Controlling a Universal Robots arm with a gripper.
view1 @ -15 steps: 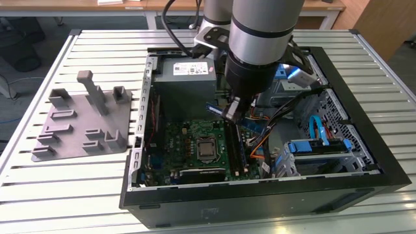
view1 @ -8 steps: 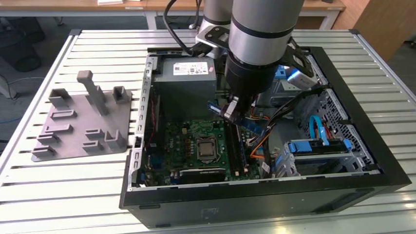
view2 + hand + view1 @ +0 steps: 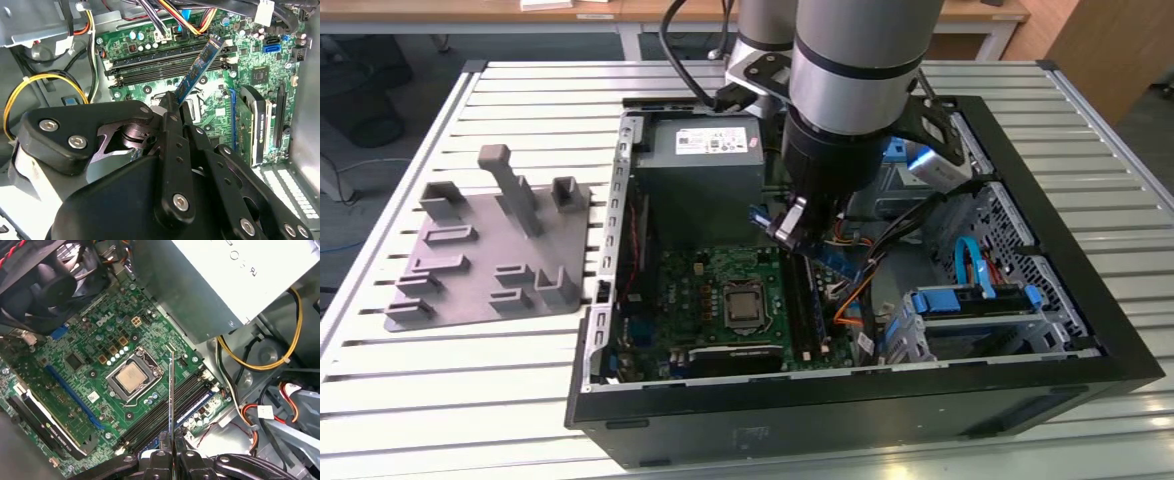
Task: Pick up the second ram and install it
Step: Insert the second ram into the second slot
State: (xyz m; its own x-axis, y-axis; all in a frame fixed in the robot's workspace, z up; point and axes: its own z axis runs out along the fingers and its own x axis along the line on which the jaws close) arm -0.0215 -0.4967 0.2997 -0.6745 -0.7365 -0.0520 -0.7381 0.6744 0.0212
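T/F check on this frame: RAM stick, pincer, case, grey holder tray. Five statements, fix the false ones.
1. The pincer is shut on the second ram. True.
2. The second ram is fully seated in a motherboard slot. False: it is held tilted above the board, not pressed in.
3. The grey holder tray sits outside the computer case, toward the exterior view's left. True.
4. The arm is over the holder tray. False: it reaches down inside the case.
5. The CPU socket is covered by a cooler. False: the processor's metal top is exposed.
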